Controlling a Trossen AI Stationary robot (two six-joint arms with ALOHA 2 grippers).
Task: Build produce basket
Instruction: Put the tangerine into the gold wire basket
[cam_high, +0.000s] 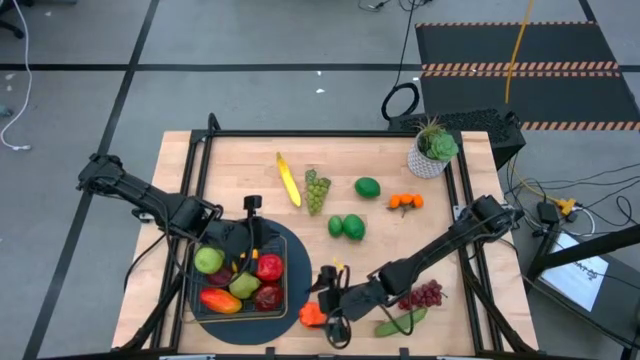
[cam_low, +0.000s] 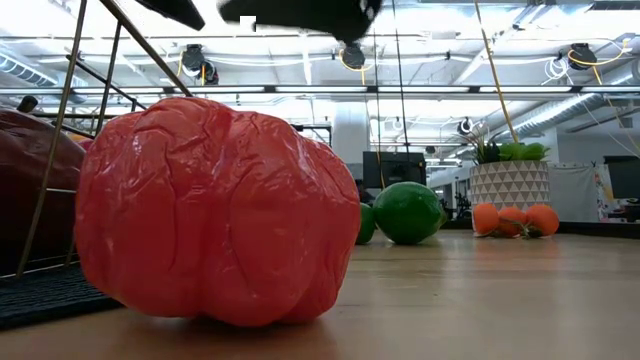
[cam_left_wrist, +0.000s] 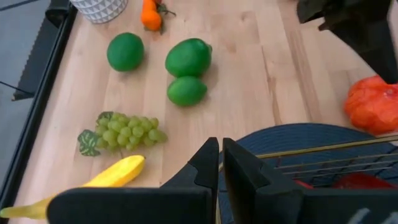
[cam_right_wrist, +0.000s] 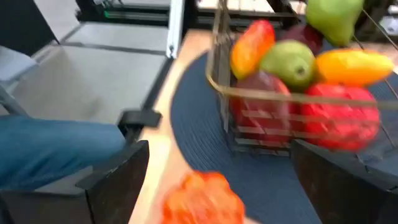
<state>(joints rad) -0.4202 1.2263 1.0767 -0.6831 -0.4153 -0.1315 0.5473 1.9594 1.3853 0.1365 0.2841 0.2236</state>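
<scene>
The wire basket (cam_high: 240, 285) sits on a round dark mat and holds a green pear, red apples and an orange-yellow pepper (cam_right_wrist: 249, 46). An orange-red pepper (cam_high: 312, 315) rests on the table just right of the mat and fills the low view (cam_low: 215, 210). My right gripper (cam_high: 322, 300) is open and hangs over this pepper (cam_right_wrist: 202, 199), one finger on each side, pointing at the basket. In the low view my left gripper's dark shape (cam_low: 300, 10) stays above the pepper. My left gripper (cam_high: 252, 210) is shut (cam_left_wrist: 222, 165) over the basket's far rim (cam_left_wrist: 323, 149).
Loose on the table lie a banana (cam_high: 289, 180), green grapes (cam_high: 317, 190), two limes (cam_high: 347, 226), a third lime (cam_high: 368, 187), oranges (cam_high: 405, 202), purple grapes (cam_high: 425, 295) and a cucumber (cam_high: 400, 322). A potted plant (cam_high: 432, 150) stands at the far right corner.
</scene>
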